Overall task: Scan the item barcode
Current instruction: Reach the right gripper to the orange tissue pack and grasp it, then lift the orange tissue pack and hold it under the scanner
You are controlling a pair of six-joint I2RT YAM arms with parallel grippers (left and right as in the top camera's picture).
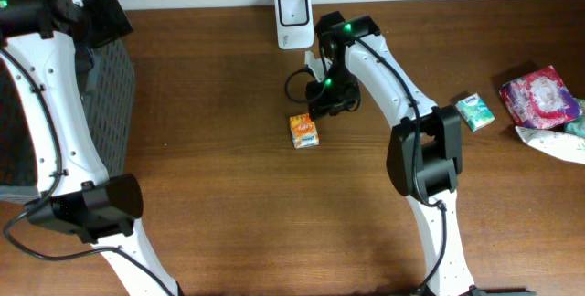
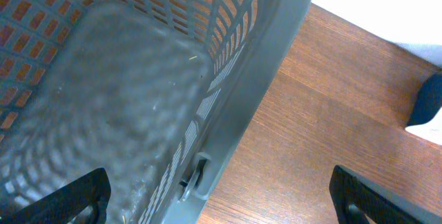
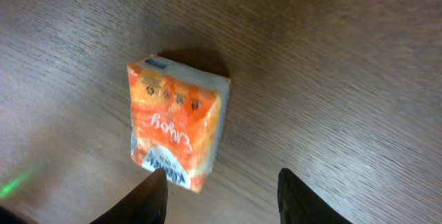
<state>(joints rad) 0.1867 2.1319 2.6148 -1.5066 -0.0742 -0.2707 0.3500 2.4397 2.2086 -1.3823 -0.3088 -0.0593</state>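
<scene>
The item, a small orange tissue pack (image 1: pixel 304 131), lies flat on the wooden table just in front of the white barcode scanner (image 1: pixel 292 17). My right gripper (image 1: pixel 325 100) hovers close above and behind the pack. In the right wrist view the orange pack (image 3: pixel 176 120) rests on the wood, its near corner beside the left finger, and the right gripper (image 3: pixel 221 177) is about half open and closing, with the lower end of the pack between the fingers. My left gripper (image 2: pixel 217 186) is open wide over the rim of a grey basket (image 2: pixel 276 58), holding nothing.
The grey mesh basket (image 1: pixel 114 95) stands at the table's left edge under the left arm. At the far right lie a green pack (image 1: pixel 474 111), a pink pack (image 1: pixel 541 97) and a pale pack (image 1: pixel 558 143). A black cable loops beside the scanner.
</scene>
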